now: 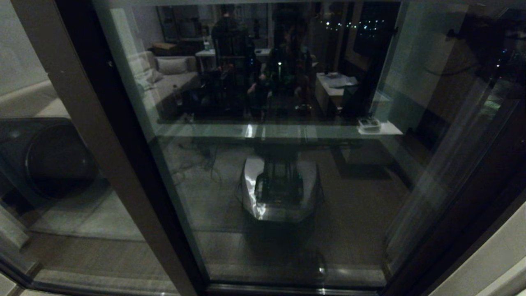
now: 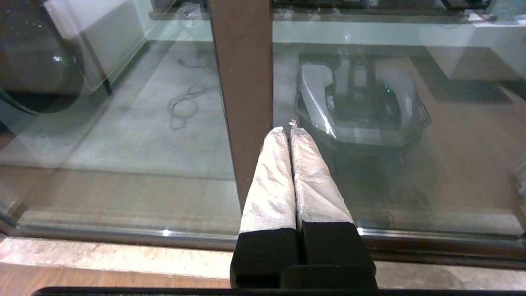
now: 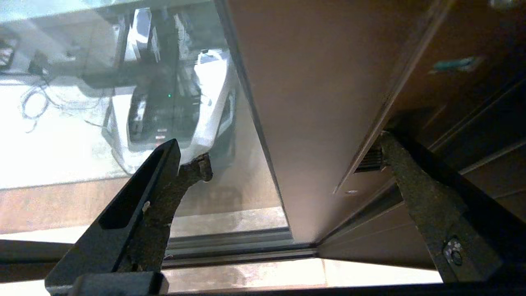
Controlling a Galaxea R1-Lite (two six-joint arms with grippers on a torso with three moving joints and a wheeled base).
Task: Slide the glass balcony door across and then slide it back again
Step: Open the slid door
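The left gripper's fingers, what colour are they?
White wrapping on the fingers over black bases, seen best in the left wrist view.

Grey sofa [image 1: 172,78], white desk [image 1: 335,88] reflected.

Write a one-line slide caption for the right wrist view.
Right end effector, open, straddles the dark brown metal stile of the glass balcony door above the floor track.

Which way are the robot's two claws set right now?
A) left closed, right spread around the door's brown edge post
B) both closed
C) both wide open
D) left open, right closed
A: the left gripper has its fingers pressed together, while the right gripper is spread with the glass balcony door stile between its fingers.
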